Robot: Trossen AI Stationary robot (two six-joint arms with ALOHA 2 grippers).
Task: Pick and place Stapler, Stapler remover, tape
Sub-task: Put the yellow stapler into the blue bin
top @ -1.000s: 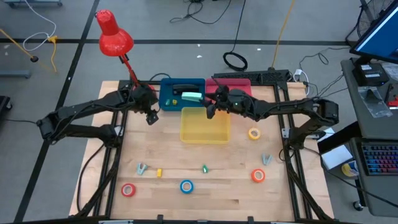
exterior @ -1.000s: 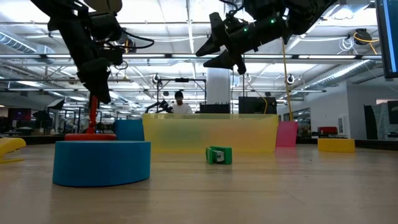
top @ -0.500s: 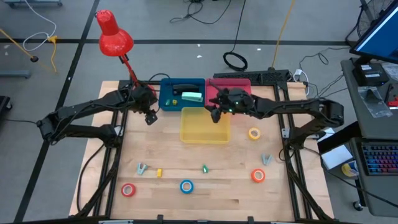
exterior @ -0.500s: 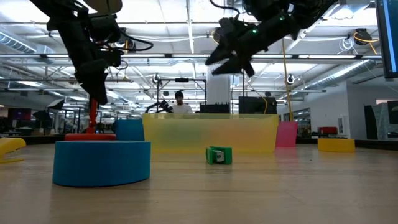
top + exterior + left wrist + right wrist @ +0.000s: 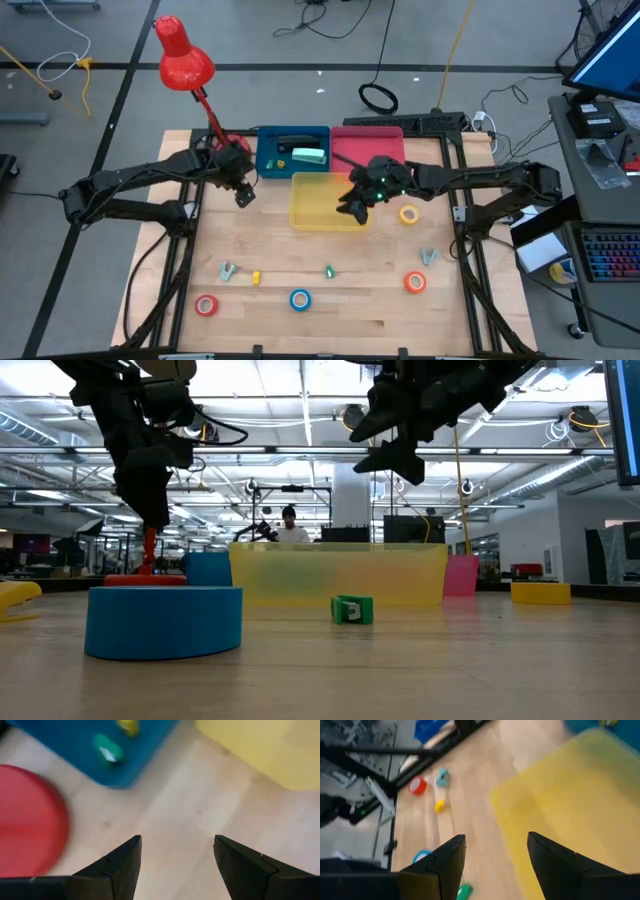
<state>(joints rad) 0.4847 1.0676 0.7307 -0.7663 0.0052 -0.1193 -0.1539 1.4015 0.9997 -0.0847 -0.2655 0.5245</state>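
Red (image 5: 206,305), blue (image 5: 300,298), orange (image 5: 414,282) and yellow (image 5: 408,214) tape rolls lie on the wooden worktop (image 5: 270,245), well apart. The right gripper (image 5: 352,207) hangs above the yellow bin (image 5: 325,216), near the yellow roll, its fingers wide and holding nothing. The left gripper (image 5: 243,194) hangs beside the blue bin (image 5: 266,150), its fingers wide and holding nothing too.

Grey floor (image 5: 120,40) – cables, apparently; ceiling lights (image 5: 300,420)
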